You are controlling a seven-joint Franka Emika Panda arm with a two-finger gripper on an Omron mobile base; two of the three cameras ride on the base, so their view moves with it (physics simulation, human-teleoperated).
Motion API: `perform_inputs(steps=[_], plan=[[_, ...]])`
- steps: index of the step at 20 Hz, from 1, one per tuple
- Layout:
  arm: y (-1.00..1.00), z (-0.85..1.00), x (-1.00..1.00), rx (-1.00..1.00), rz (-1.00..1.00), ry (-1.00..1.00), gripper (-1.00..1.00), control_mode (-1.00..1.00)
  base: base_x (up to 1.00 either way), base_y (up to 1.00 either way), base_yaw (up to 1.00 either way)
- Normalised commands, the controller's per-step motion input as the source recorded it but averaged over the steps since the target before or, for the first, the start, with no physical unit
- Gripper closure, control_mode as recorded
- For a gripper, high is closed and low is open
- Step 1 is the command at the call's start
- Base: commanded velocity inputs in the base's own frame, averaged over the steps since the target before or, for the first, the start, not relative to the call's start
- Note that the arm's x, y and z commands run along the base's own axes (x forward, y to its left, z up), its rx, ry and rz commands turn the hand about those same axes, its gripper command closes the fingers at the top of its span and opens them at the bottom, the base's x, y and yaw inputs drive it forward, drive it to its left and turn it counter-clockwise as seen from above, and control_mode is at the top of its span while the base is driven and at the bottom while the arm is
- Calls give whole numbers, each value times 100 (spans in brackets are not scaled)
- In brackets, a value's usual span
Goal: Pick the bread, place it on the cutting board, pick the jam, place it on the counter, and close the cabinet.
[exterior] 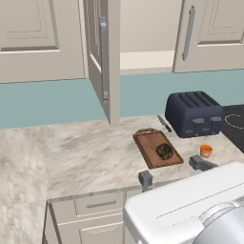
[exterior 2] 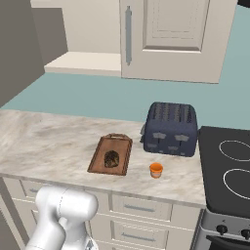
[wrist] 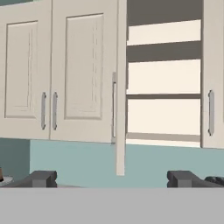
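Cabinet is what's left: door stands wide open, edge-on to the hand view, swung out over the tabletop. Cream shelves inside look bare. Judged: door is a stiff hinged panel, light, swings easy w/ a push; no need to grip. Best contact is the flat outer face near the free edge, or the long grey bar handle on that edge; the handle is thin and smooth, so a pinch could slip, a push is safer.

Bread already lies on the cutting board, toward its near end. Jam stands upright on the tabletop, just in front of the dark toaster, apart from the board. Both look done.

Gripper is empty, fingers spread well apart, low in front of the tabletop edge, facing the cabinet.

No brands, labels or readable writing anywhere.

Stove sits right of the toaster; a small dark knife-like thing lies behind the board, too small to tell for sure.
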Motion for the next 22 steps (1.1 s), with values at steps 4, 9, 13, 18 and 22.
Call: perform_inputs(steps=[4,9,13,18,22], plan=[[12,-6,17,0,0,0,-100,-100,0,0,0],[16,-7,17,0,0,0,-100,-100,0,0,0],[21,-6,21,0,-2,0,-100,-100,0,0,0],[18,-2,24,0,-7,-1,-100,-100,0,0,0],[12,0,22,0,-11,-4,-100,-100,0,0,0]])
